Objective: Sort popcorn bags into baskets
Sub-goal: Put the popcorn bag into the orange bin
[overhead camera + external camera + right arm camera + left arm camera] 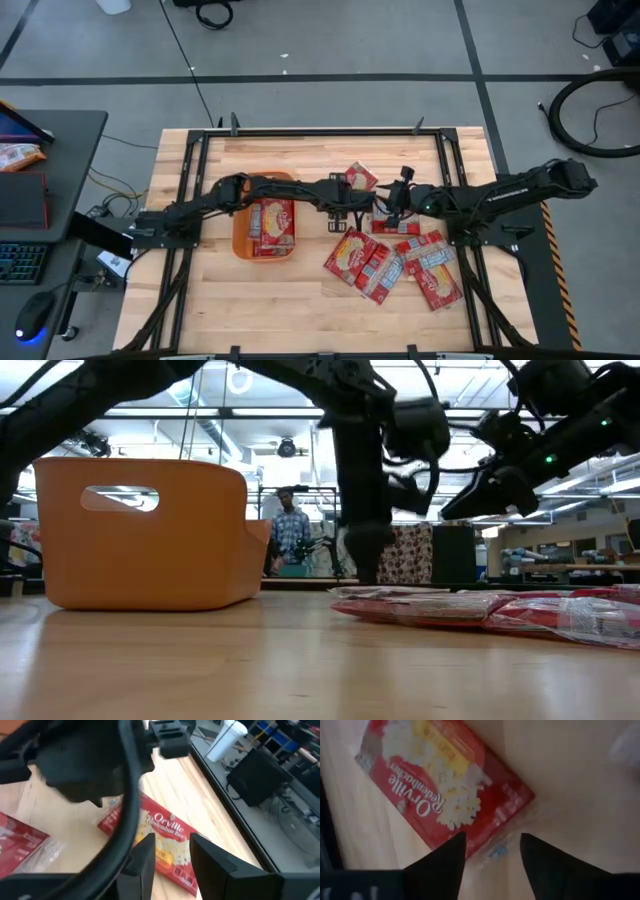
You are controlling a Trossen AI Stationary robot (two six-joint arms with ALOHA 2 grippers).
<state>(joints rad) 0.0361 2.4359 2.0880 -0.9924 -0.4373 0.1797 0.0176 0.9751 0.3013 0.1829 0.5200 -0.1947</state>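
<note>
The orange basket [240,232] stands left of the table's centre and holds red popcorn bags [272,224]; it also shows in the low view [150,530]. Several more bags lie flat in a pile [392,264] to its right, and one bag [360,178] lies farther back. My left gripper [492,857] reaches over the basket and points down at the near end of the bag farther back. It is open, with its fingers on either side of a bag's clear sealed end [497,849]. My right gripper [172,857] is open and empty, raised above the table [480,490] over the far bag [167,837]. My left gripper comes from above, pointing down, with one finger [445,865] over the bag's red face and the other [542,865] beyond its clear sealed end. The bag lies flat on the table. I cannot tell whether the fingers touch it.
A black frame [452,160] runs around the wooden table top. Bare wood lies near the front edge [300,310]. Both arms meet close together over the table's middle [370,200]. A person [291,525] stands in the room beyond the table.
</note>
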